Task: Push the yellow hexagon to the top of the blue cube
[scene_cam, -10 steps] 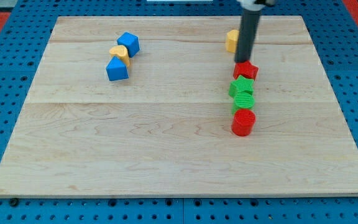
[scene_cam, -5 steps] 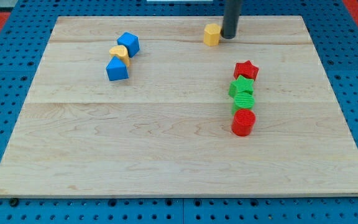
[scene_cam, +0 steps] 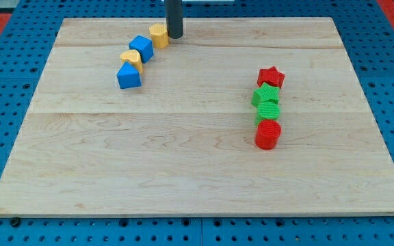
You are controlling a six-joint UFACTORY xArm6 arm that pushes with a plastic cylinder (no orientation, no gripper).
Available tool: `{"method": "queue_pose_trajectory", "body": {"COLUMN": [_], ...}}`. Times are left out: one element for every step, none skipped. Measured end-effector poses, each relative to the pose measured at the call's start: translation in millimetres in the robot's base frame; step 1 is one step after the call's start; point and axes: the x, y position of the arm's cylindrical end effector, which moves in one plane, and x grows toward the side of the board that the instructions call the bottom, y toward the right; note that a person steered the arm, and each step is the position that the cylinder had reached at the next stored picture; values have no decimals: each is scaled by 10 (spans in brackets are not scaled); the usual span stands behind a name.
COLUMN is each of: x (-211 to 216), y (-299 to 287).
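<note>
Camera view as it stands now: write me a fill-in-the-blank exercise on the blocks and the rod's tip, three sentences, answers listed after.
1. My tip stands just to the view's ____ of the yellow hexagon.
2. The yellow hexagon sits to the upper right of the ____ cube.
3. In the column of blocks at the view's right, the red star is at the top and the red ____ is at the bottom.

Missing words: right; blue; cylinder

My tip (scene_cam: 174, 36) sits right of the hexagon (scene_cam: 159, 35), cube (scene_cam: 141, 48) lower-left
</note>
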Motion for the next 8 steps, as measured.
{"method": "queue_pose_trajectory", "body": {"x": [0,0,1,1,199,324,342,342], "y": [-92,-205,-232,-233,-233,-233,-233,-261]}}
